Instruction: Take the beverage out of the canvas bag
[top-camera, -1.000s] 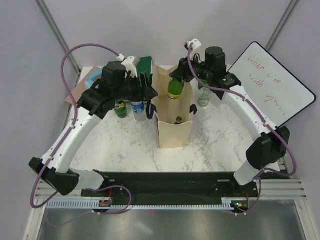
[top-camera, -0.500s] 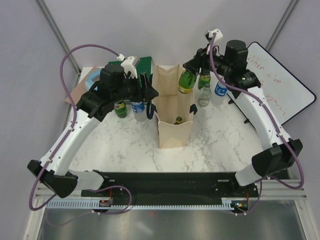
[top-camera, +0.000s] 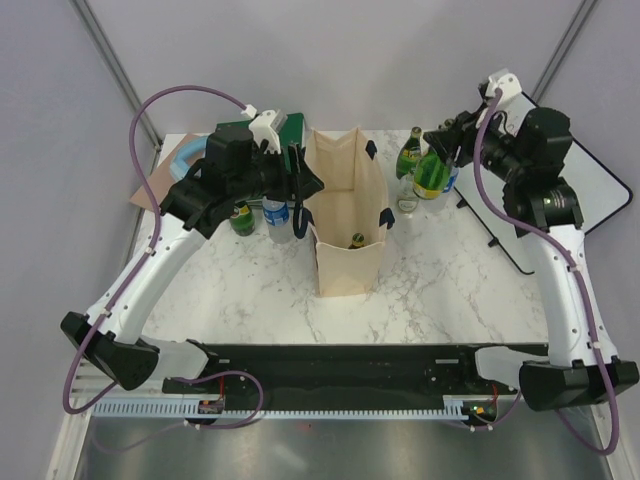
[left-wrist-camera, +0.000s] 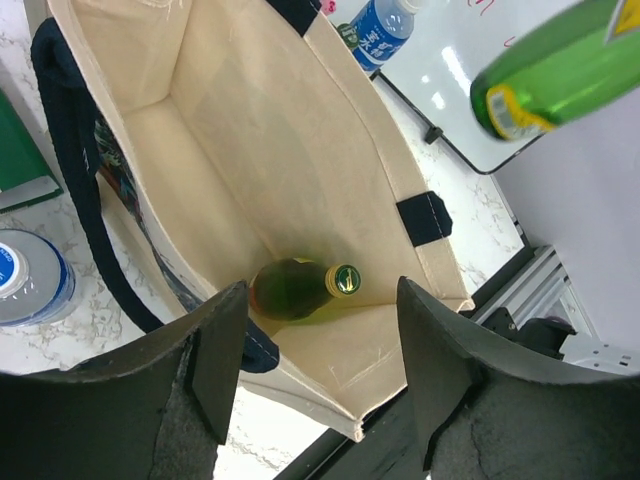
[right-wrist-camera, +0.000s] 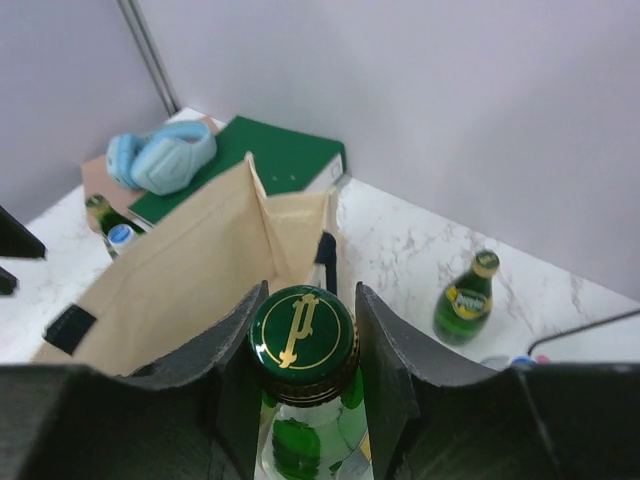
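Note:
The cream canvas bag with navy handles stands open in the middle of the table. A green glass bottle with a gold-marked cap lies in its bottom; it also shows in the left wrist view. My right gripper is shut on the neck of another green bottle and holds it in the air to the right of the bag, its cap between the fingers. My left gripper is open and empty above the bag's left rim, at the mouth.
A green bottle, a clear bottle and a blue-labelled water bottle stand right of the bag. A green bottle and a water bottle stand left of it. A green book, blue headphones and a whiteboard sit around.
My right arm has swung right with the green bottle, from above the bag's mouth to beyond its right side. My left arm has stayed at the bag.

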